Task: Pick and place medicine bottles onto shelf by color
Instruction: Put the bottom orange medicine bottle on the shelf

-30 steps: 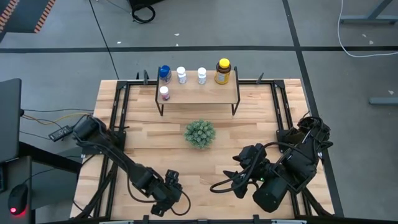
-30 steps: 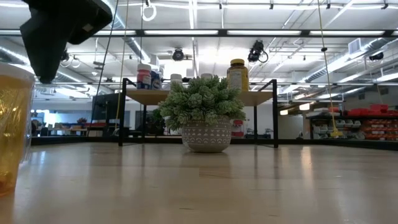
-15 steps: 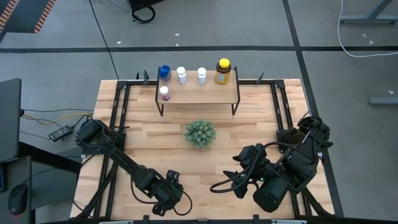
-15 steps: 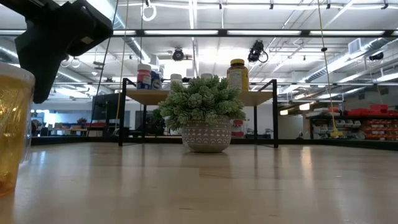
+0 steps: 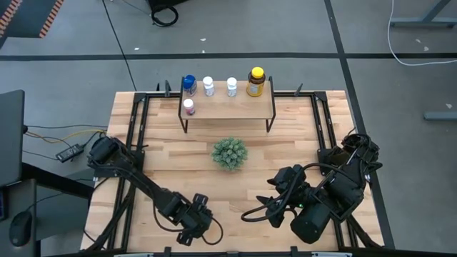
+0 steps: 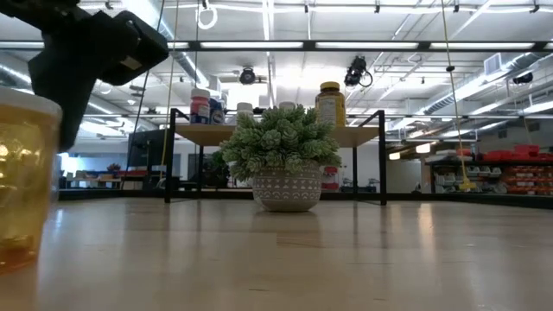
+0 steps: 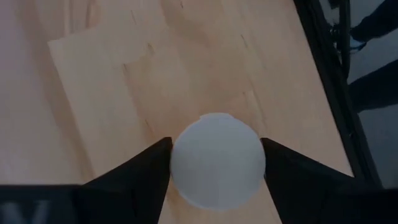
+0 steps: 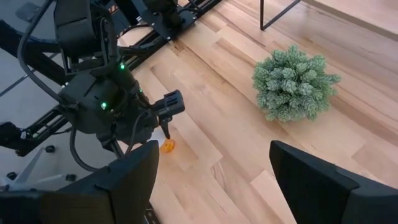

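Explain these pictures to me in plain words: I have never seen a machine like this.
Two dark robot arms work at a wooden table. One picture looks straight down, one sits at tabletop height, and one camera rides on each wrist.

At the far edge stands a small shelf already carrying five bottles: a blue one, three small white-capped ones and an amber one with a yellow cap. A potted plant stands mid-table.

At the near edge the left gripper is down over an orange bottle; its wrist camera shows the bottle's white cap between the fingers, which sit close beside it. The right gripper waits open, holding nothing.
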Robot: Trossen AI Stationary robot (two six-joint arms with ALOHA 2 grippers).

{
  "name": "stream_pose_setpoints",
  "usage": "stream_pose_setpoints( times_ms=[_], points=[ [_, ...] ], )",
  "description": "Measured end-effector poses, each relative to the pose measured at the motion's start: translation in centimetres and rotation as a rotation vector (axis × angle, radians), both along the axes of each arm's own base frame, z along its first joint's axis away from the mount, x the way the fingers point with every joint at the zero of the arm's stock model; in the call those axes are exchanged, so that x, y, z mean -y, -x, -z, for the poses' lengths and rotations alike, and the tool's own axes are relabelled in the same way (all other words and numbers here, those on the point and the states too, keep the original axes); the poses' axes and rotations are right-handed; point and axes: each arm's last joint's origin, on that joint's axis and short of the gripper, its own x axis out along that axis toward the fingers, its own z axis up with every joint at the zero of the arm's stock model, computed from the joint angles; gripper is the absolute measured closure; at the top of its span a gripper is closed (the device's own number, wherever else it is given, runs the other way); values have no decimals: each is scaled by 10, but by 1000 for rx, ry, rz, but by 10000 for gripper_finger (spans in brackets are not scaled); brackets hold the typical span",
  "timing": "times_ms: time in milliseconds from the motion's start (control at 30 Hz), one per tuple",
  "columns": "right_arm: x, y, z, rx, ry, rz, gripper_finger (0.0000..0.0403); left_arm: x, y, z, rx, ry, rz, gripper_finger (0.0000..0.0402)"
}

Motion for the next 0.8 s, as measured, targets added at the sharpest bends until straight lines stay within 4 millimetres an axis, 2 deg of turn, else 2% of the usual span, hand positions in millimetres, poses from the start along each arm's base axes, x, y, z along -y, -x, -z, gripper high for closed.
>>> stream_pose_setpoints(
  times_ms=[200, 433, 567, 800],
  points=[
    [-1, 1, 0, -1, 2, -6, 89, 2, 0, 1, 1, 0, 10, 162],
    [-2, 1, 0, -1, 3, -9, 89, -10, -8, -2, -19, -15, -24, 180],
    [-2, 1, 0, -2, 2, -9, 89, -27, -24, -23, -45, -33, -93, 189],
    [-2, 2, 1, -25, -15, -29, 89, -78, -52, -63, -82, -78, -198, 178]
  ],
)
